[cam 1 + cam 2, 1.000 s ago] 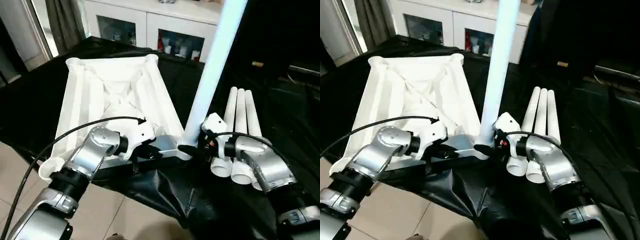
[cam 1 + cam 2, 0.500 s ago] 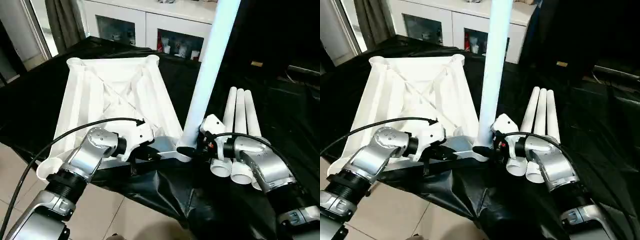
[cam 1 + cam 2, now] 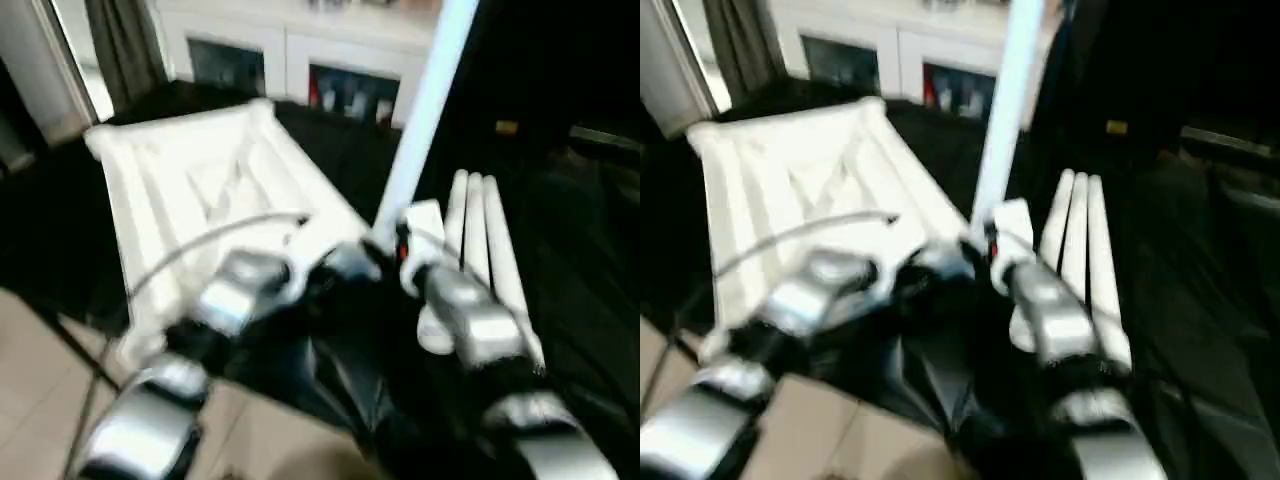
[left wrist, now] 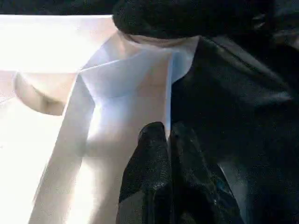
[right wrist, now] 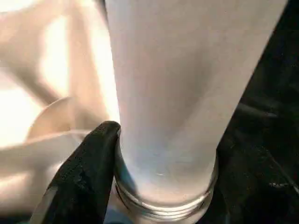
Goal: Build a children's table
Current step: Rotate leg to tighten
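Observation:
The white table top [image 3: 200,180] lies upside down on the black-draped surface, ribs facing up. One white leg [image 3: 420,110] stands upright at its near right corner. My right gripper [image 5: 163,140] is shut on this leg just above its threaded base, one black finger [image 5: 88,168] pressed to its side. My left gripper [image 4: 167,135] is shut on the thin rim of the table top [image 4: 126,93] beside that corner. In the left eye view both grippers meet at the corner, left gripper [image 3: 335,262] and right gripper [image 3: 395,245]. Three more legs [image 3: 490,240] lie side by side to the right.
The black drape [image 3: 570,200] covers the work surface and hangs over its near edge. Tiled floor [image 3: 40,380] shows at the lower left. A white cabinet with glass doors [image 3: 300,70] stands behind the surface.
The table top and both my arms have moved, and the head camera picture has blurred. Both grips look unchanged, and the leg still stands at the near right corner.

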Robot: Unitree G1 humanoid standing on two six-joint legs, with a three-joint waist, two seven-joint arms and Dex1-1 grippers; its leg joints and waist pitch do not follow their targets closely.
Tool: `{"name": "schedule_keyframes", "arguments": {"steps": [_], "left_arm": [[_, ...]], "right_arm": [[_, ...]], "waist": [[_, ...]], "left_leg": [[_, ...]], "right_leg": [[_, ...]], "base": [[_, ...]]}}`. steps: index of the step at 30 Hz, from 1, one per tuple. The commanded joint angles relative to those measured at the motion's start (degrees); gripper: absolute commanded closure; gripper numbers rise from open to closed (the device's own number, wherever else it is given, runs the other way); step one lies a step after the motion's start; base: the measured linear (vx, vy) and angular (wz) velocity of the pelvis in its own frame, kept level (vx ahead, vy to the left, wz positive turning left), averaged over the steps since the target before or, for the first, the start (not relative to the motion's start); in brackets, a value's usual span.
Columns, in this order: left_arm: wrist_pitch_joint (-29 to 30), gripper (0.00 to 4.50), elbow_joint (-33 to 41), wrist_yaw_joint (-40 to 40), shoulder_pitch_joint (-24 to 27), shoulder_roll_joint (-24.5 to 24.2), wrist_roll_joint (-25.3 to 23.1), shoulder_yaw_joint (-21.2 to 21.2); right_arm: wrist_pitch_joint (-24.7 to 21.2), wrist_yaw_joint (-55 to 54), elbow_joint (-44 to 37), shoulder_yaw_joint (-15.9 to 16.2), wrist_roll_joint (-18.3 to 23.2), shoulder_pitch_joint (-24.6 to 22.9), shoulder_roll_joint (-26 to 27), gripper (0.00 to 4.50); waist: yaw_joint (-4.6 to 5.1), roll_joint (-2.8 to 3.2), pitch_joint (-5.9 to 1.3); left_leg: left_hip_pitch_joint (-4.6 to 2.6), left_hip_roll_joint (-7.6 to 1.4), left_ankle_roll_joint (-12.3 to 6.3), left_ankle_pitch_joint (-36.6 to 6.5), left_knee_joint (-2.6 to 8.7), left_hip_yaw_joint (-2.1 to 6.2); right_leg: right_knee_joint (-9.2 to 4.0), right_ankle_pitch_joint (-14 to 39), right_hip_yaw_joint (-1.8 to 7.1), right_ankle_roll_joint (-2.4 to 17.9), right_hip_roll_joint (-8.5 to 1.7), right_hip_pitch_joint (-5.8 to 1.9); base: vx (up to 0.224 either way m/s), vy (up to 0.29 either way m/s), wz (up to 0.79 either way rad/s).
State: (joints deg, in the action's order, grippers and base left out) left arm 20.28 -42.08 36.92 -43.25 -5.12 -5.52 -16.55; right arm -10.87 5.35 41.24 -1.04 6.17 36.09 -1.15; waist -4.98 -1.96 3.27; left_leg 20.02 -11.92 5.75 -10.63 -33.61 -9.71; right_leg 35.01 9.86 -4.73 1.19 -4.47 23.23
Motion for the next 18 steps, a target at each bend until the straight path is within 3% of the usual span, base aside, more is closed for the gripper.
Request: {"name": "schedule_keyframes", "arguments": {"steps": [1,3,6,7,14,18], "left_arm": [[-0.4,4.50,-1.4,-4.3,-0.9,1.2,-0.8,0.9],[-0.8,4.50,-1.3,-3.8,-1.0,1.5,-0.8,0.7],[-2.2,4.50,-1.2,-2.5,-1.1,1.2,-0.5,0.7],[-2.5,4.50,-1.5,-2.0,-1.1,1.1,0.0,1.1],[-5.4,4.50,-2.1,1.1,-0.8,-0.6,0.3,0.9],[-5.5,4.50,0.7,6.7,0.8,-2.7,2.2,1.2]], "right_arm": [[-0.6,-2.1,4.6,-0.2,0.5,-0.3,1.8,1.80],[-0.2,-1.9,5.2,0.4,-0.1,0.5,1.9,1.25],[1.1,0.2,5.6,-0.2,0.4,1.7,2.2,1.05],[1.5,0.8,5.8,-0.5,0.5,2.3,2.3,0.76],[3.2,5.6,5.2,0.9,-0.3,3.0,0.5,0.62],[3.1,13.6,0.1,3.3,-0.6,0.7,-3.7,0.62]], "waist": [[0.04,0.33,-3.97],[0.05,0.30,-3.88],[-0.03,0.27,-3.84],[-0.01,0.15,-3.82],[0.23,0.07,-3.69],[0.05,-0.06,-3.80]], "left_leg": [[-0.01,-0.74,0.27,-11.5,3.99,0.06],[0.15,-0.70,-0.11,-11.9,4.04,0.06],[0.10,-0.69,-0.81,-12.4,4.04,0.01],[0.16,-0.69,-0.80,-12.5,4.08,0.02],[0.22,-0.71,-0.99,-13.5,4.19,0.12],[0.31,-0.79,-1.94,-11.8,4.02,-0.01]], "right_leg": [[-4.71,15.9,2.76,8.2,-3.53,-3.01],[-4.76,15.8,2.71,8.0,-3.53,-3.06],[-4.93,16.8,2.77,7.7,-3.62,-2.99],[-5.00,17.4,2.74,7.6,-3.61,-3.03],[-5.37,20.8,2.64,6.9,-3.67,-2.90],[-5.07,18.1,2.77,7.7,-3.71,-3.11]], "base": [[0.000,0.000,0.00],[0.000,0.000,0.00],[0.000,0.000,0.00],[0.000,0.000,0.00],[0.000,0.000,0.00],[0.000,0.000,0.00]]}}
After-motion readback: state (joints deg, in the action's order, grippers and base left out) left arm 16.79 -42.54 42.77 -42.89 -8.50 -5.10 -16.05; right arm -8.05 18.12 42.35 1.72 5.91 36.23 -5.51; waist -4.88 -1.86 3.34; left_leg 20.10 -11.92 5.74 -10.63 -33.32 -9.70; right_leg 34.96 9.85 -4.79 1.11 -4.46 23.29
